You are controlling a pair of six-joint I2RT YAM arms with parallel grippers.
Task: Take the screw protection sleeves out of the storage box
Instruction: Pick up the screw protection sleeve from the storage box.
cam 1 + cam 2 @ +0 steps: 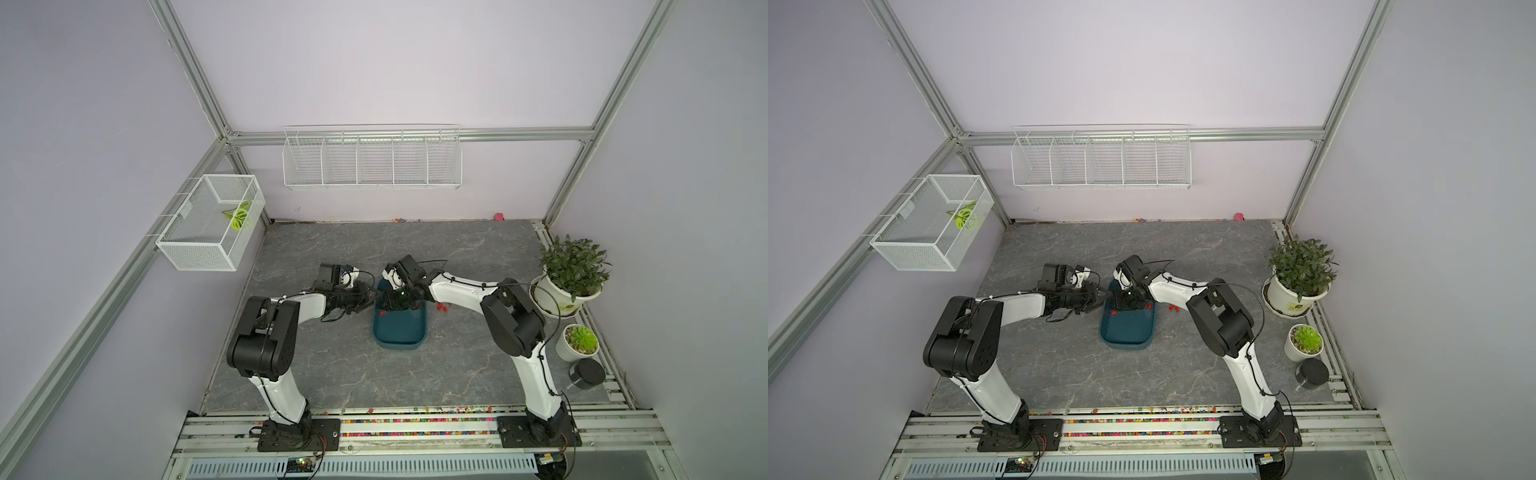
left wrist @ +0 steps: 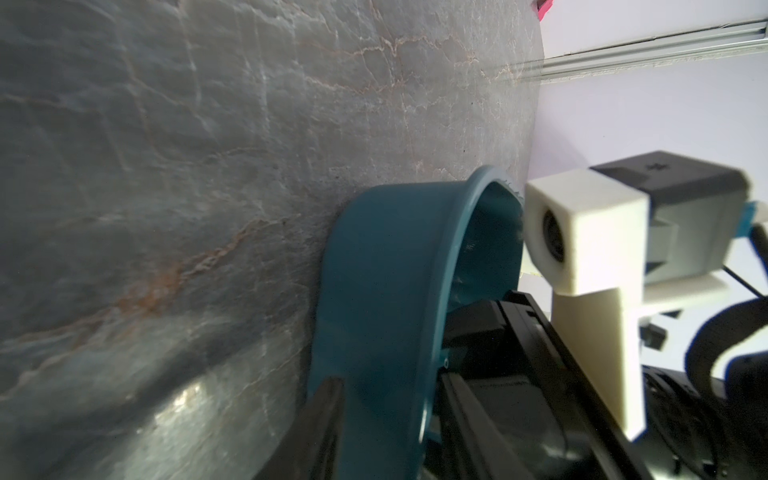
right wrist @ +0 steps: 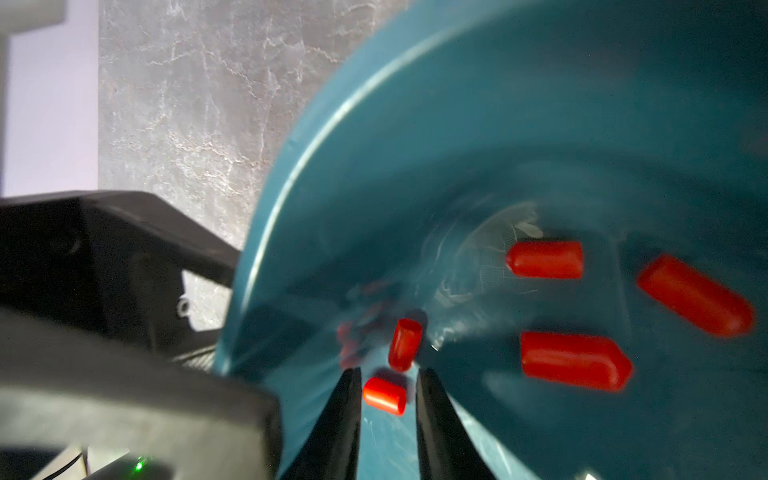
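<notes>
Your left gripper (image 1: 371,300) is open astride the storage box (image 1: 399,332) at the far end of its left wall. In the left wrist view the jaws are well apart across that wall (image 2: 386,390), with one black finger (image 2: 324,419) outside the teal plastic and the other inside.

The storage box sits on the grey stone table (image 1: 332,374) between your two arms, and both top views show its near half bare (image 1: 1127,336).

Your right gripper (image 3: 388,374) reaches down into the far end of the box. Its jaws stand partly spread, and the two dark fingertips (image 3: 351,386) are close above the box floor. One sleeve (image 3: 384,395) lies crosswise in the gap between them. You can see a thin strip of teal on each side of it, so nothing is pinched.

The other screw protection sleeves (image 3: 575,361) in the box lie loose on the floor. One is just beyond the fingertips (image 3: 405,345) and three are farther off, apart from each other.

A few more red sleeves (image 1: 442,308) lie on the table just beside the box's right wall.
</notes>
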